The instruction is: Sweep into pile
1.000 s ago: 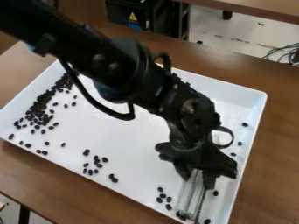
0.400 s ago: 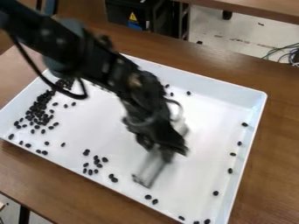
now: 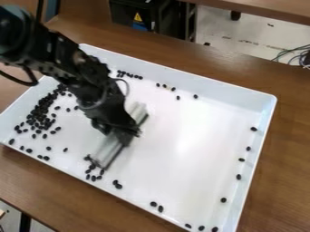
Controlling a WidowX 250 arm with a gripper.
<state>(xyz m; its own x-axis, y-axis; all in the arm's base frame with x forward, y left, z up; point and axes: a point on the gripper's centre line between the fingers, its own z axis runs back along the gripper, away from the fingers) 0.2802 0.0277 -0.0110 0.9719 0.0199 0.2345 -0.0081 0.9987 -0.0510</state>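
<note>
Your pincer [image 3: 117,133] is clamped on the sweeper [image 3: 108,152], a pale, flat-faced blade that slants down to the tray floor just beneath it, over the tray's left half in this view. At the blade's lower end, near the pincer, you have a small loose cluster [image 3: 93,177] of dark beans, with a stray pair [image 3: 117,184] a little to its right. Left of the pincer sits the main pile [image 3: 41,111], by far your densest gathering, though its lower fringe is ragged with singles. Above the pincer, a short line of beans [image 3: 130,75] runs along the tray's [image 3: 181,78] upper wall, thinning out rightward. Further off, down and to the right, another pair [image 3: 157,207] waits near the lower edge, then a few corner beans [image 3: 201,228]; well apart on the far right, a string of singles [image 3: 241,159] follows the right wall. I'd judge you past halfway: the bulk is heaped on the left, but the cluster by the blade and the edge stragglers have yet to join it, and those against the walls look the fiddliest to catch.
</note>
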